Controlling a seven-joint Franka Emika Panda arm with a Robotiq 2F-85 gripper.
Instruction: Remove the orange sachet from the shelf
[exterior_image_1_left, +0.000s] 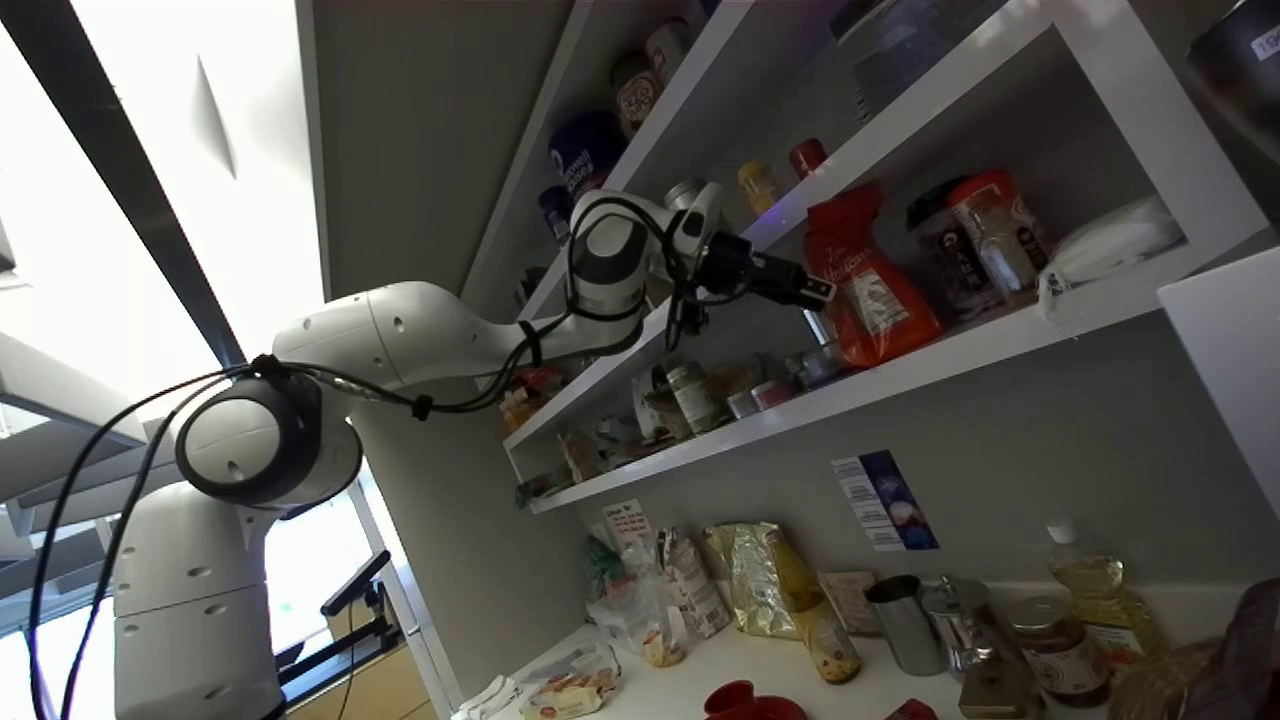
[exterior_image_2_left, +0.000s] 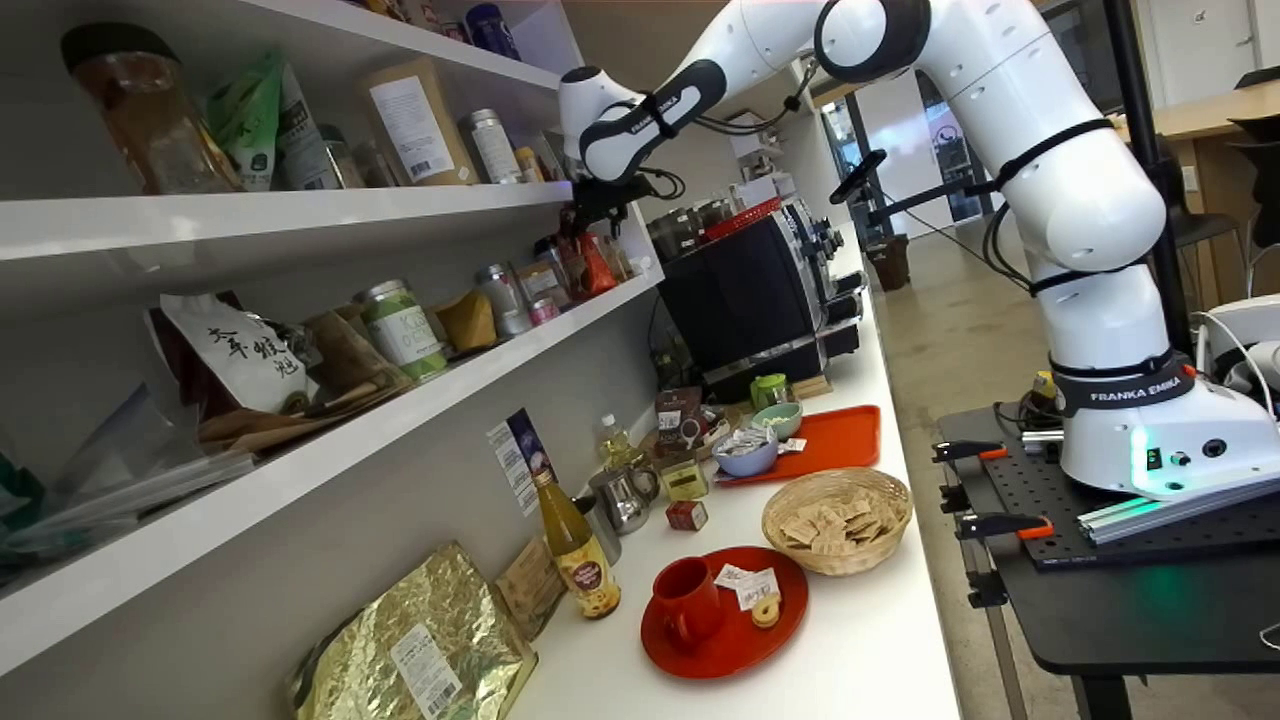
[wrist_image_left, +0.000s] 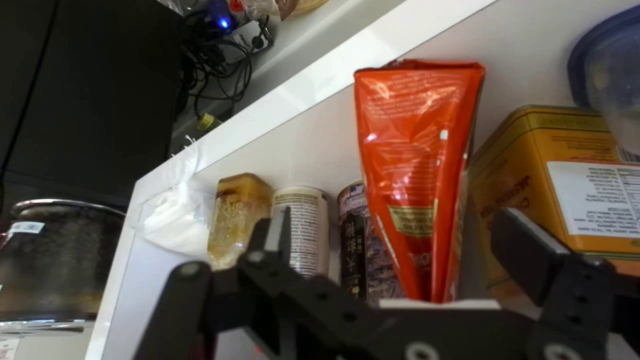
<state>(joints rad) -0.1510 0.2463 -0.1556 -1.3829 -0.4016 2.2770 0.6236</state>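
Fingers (wrist_image_left: 525, 250): spread wide, released.
Orange sachet (wrist_image_left: 412, 150): standing on the shelf (wrist_image_left: 310, 85) (the wrist view shows it between the fingers).
Yellow tin (wrist_image_left: 537, 190): near it, on that shelf.

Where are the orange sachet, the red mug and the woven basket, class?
Orange sachet (wrist_image_left: 416, 160), wrist view: middle of wrapper.
Red mug (exterior_image_2_left: 698, 606), in an exterior view: outer side.
Woven basket (exterior_image_2_left: 848, 564), in an exterior view: outer wall.

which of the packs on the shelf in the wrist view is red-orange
The orange sachet: its glossy red-orange wrapping sets it apart from the dark Chinese-labelled can and boxy yellow tin on either side.
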